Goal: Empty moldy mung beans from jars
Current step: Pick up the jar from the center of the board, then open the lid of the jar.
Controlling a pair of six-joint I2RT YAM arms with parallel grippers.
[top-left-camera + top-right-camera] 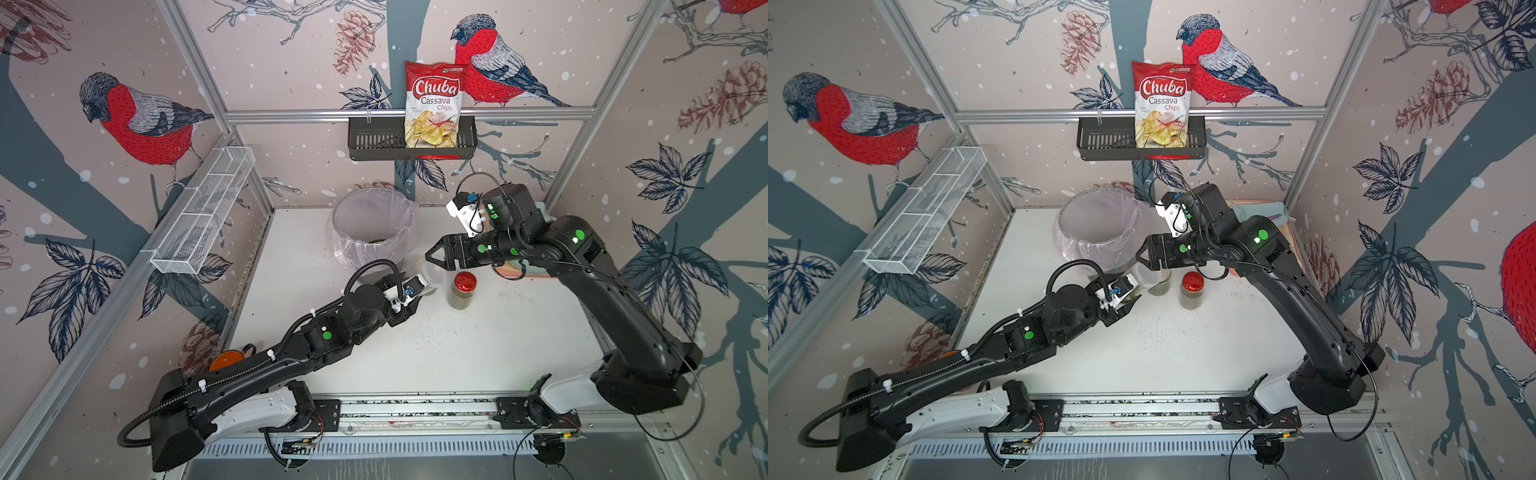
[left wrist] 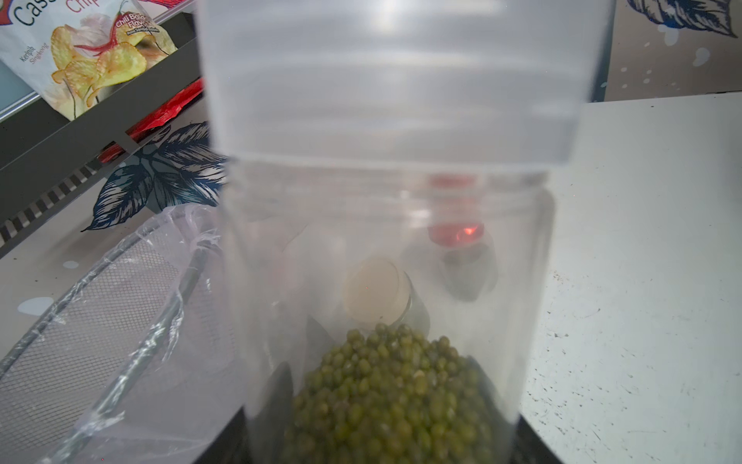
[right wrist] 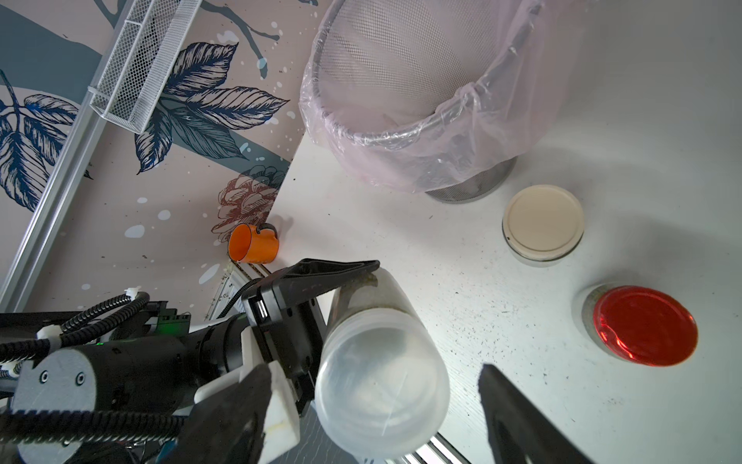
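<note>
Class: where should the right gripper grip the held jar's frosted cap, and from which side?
Pinch the frosted cap across its round side wall, approaching end-on: it points at the open right gripper, while the left gripper clamps the jar.

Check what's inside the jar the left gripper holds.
Mung beans heaped at its gripped end; the capped end looks empty. The bottom of the jar is hidden by the left gripper.

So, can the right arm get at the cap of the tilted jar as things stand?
Probably yes: the right gripper is open beside the cap, which shows between its fingers, nothing blocking.
</note>
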